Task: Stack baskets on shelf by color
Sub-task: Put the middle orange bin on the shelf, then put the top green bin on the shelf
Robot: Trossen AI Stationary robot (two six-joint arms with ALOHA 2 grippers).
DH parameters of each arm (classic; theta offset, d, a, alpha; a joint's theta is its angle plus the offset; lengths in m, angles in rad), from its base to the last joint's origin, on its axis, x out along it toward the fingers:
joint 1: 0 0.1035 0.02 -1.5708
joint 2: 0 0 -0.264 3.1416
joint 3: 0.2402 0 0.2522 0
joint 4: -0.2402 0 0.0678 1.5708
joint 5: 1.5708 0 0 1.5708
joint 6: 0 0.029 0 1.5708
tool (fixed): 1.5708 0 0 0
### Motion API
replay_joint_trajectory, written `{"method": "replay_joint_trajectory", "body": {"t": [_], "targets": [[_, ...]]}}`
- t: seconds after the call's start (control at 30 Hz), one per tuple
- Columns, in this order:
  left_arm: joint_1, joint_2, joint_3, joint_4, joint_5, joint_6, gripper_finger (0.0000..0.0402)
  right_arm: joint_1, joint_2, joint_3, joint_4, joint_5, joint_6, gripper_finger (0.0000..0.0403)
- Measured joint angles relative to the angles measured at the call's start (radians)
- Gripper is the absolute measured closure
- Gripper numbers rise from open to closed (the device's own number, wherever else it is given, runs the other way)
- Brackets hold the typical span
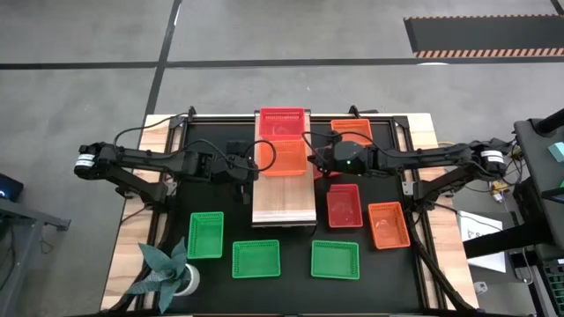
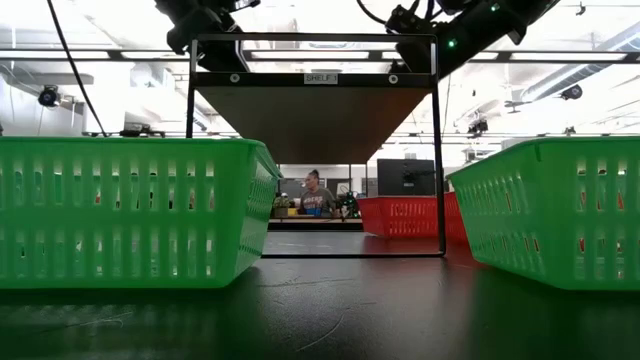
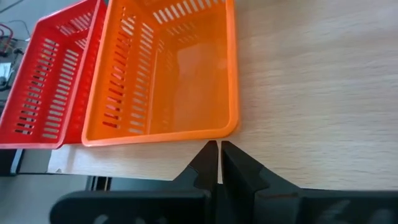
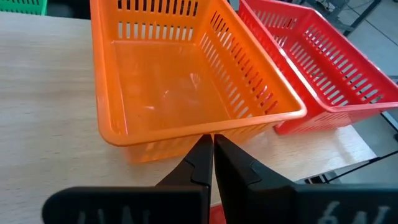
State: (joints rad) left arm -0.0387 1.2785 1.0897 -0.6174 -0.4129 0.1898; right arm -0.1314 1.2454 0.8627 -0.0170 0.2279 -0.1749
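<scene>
An orange basket (image 1: 282,158) sits on the middle of the light-wood shelf (image 1: 284,207), its long side across the board. A crimson basket (image 1: 282,121) stands on the shelf's far end, right beside it. My left gripper (image 1: 250,167) is shut at the orange basket's left end. My right gripper (image 1: 315,164) is shut at its right end. In the left wrist view the shut tips (image 3: 215,147) stand just short of the rim. In the right wrist view the tips (image 4: 209,139) show in front of the end wall. My left gripper points its shut fingertips slanting down from the table's left at the orange basket's left end rim (image 3: 211,132), near its near-side corner; whether they touch it I cannot tell. My right gripper's shut fingertips meet the outer face of the right end wall (image 4: 186,144) below the rim, about mid-width, almost level from the table's right. The basket rests flat on the shelf.
On the black tabletop lie three green baskets (image 1: 205,235) (image 1: 256,258) (image 1: 335,259), two red ones, one mostly hidden under my right arm, an orange one (image 1: 388,224), and another orange one (image 1: 351,130) just beyond that arm. A potted plant (image 1: 167,273) stands at the near left corner. A person (image 2: 315,192) sits far behind.
</scene>
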Motion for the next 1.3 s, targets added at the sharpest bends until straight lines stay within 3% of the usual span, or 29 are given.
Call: {"method": "replay_joint_trajectory", "body": {"t": [1.03,1.3], "targets": [[-0.001,-0.002,-0.001,-0.022,-0.049,-0.008,0.0398,0.0,0.002,-0.001,-0.01,-0.044,0.021,0.0394],[-0.029,-0.037,0.016,-0.128,-0.037,-0.22,0.0398,0.005,-0.066,-0.001,-0.12,-0.039,0.052,0.0394]]}}
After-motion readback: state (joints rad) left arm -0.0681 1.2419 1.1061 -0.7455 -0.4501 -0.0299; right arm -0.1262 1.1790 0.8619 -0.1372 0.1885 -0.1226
